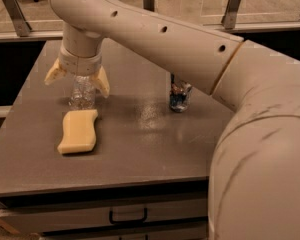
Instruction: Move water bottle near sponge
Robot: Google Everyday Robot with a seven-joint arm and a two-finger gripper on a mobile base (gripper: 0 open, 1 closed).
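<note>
The water bottle (82,92) is small, clear and crinkled. It stands upright on the grey table (145,149), just behind the far end of the sponge (79,130). The sponge is a pale yellow foam block with wavy sides, lying flat at the table's left. My gripper (77,79) hangs over the bottle's top with its cream fingers (101,82) spread wide to either side and apart from the bottle. It is open. The bottle's cap is hidden behind the wrist.
A shiny silver-and-blue can (180,96) stands upright near the table's middle, to the right of the bottle. My large arm (190,49) crosses above the table from the right. Drawers (127,215) sit under the table's front edge.
</note>
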